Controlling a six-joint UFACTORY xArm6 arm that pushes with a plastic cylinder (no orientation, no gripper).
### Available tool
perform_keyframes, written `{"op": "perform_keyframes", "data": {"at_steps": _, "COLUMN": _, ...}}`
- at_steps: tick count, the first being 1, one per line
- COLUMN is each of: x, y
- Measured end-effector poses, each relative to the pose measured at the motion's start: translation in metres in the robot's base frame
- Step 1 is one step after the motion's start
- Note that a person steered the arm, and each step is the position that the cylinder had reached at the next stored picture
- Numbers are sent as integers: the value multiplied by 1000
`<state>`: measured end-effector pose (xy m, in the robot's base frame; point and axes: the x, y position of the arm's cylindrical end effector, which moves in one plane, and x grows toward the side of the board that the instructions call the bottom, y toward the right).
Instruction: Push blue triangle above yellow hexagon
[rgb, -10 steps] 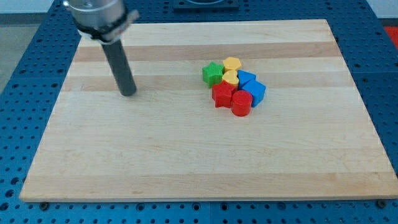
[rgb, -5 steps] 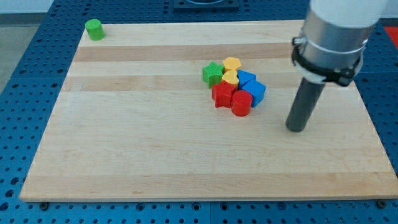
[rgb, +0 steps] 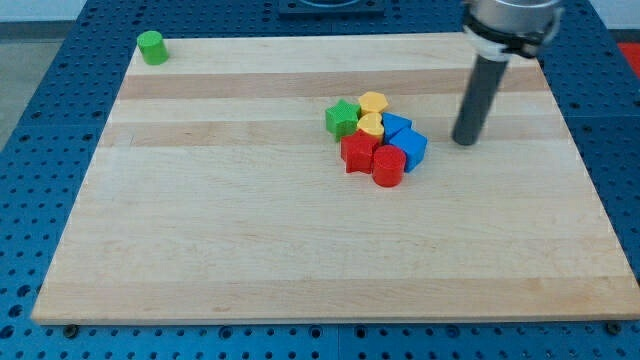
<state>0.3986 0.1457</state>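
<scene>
Blue triangle (rgb: 396, 127) sits at the cluster's right edge, just left of my tip (rgb: 464, 141), which touches no block; the arm carries no gripper and holds nothing. Beside it lie a blue block (rgb: 414, 148), two yellow blocks (rgb: 373, 102) (rgb: 370, 125), a green star (rgb: 341, 118), a red star (rgb: 356, 153) and a red cylinder (rgb: 388, 166). A green cylinder (rgb: 152, 47) stands at the worktop's (rgb: 250, 240) far left corner.

Pale smooth wooden board (rgb: 250, 230), matt plastic-looking blocks, dark matt rod (rgb: 476, 100)
</scene>
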Motion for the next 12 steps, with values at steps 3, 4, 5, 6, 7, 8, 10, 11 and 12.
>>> {"op": "perform_keyframes", "data": {"at_steps": 3, "x": 28, "y": -94}}
{"op": "perform_keyframes", "data": {"at_steps": 4, "x": 9, "y": -80}}
{"op": "perform_keyframes", "data": {"at_steps": 5, "x": 1, "y": -31}}
{"op": "perform_keyframes", "data": {"at_steps": 6, "x": -11, "y": 10}}
{"op": "perform_keyframes", "data": {"at_steps": 7, "x": -51, "y": -13}}
{"op": "perform_keyframes", "data": {"at_steps": 8, "x": -63, "y": -54}}
{"op": "perform_keyframes", "data": {"at_steps": 10, "x": -34, "y": -64}}
{"op": "perform_keyframes", "data": {"at_steps": 11, "x": -56, "y": -79}}
{"op": "perform_keyframes", "data": {"at_steps": 12, "x": -72, "y": -119}}
